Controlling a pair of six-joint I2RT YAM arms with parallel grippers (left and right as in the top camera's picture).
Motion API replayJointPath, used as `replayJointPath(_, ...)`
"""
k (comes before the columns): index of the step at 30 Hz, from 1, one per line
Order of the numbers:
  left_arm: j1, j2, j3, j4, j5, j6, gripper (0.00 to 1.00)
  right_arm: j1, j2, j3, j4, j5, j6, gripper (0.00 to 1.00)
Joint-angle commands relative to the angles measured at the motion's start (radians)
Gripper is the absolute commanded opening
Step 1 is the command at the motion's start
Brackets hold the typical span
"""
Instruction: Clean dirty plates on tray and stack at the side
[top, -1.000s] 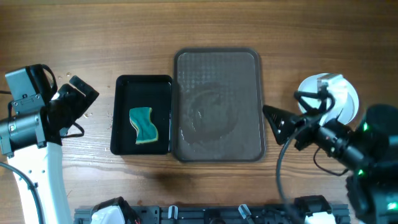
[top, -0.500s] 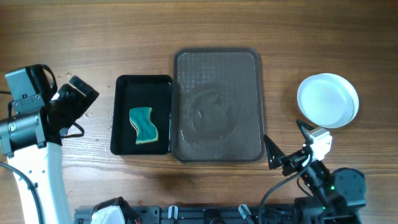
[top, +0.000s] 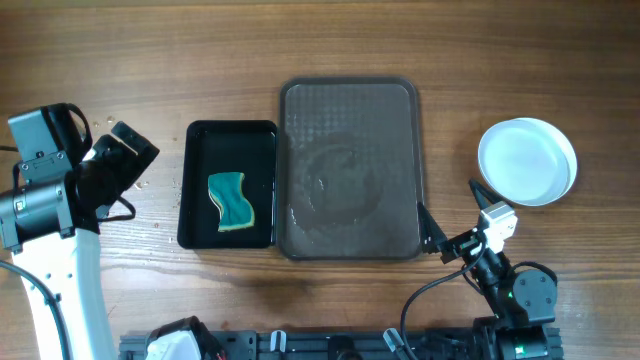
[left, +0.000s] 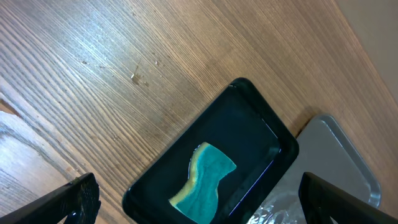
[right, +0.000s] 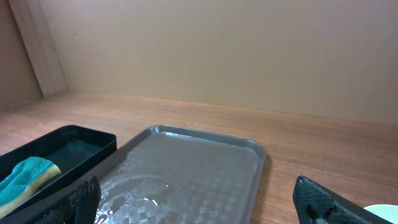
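The grey tray (top: 348, 100) lies in the middle of the table, wet, with no plate on it; it also shows in the right wrist view (right: 186, 168) and in the left wrist view (left: 339, 149). A white plate (top: 527, 160) sits on the wood at the right. My left gripper (top: 128, 150) is open and empty, left of the black tub. My right gripper (top: 452, 225) is open and empty, low at the tray's front right corner, pointing across the tray.
A black tub (top: 228, 130) holding a teal and yellow sponge (top: 231, 200) stands left of the tray; the tub (left: 249, 106) and sponge (left: 205, 177) show in the left wrist view. Water drops lie on the wood near the left gripper.
My right arm has pulled back from the white plate toward the table's front edge, leaving the plate uncovered on the wood. The left arm has not moved.
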Motion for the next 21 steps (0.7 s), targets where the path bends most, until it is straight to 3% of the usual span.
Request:
replayJointPath(1,0.006,-0.007,0.010,0.003,0.012,0.002,1.00,0.003,-0.013,-0.001,0.004,0.013,-0.008,1.00)
replayJointPath(16,-0.008,-0.010,0.006,0.003,0.012,0.002,1.00,0.003,-0.013,-0.001,0.004,0.013,-0.008,1.00)
replayJointPath(21,-0.157,-0.136,-0.081,0.011,0.004,0.005,1.00,0.003,-0.013,-0.001,0.004,0.013,-0.008,1.00)
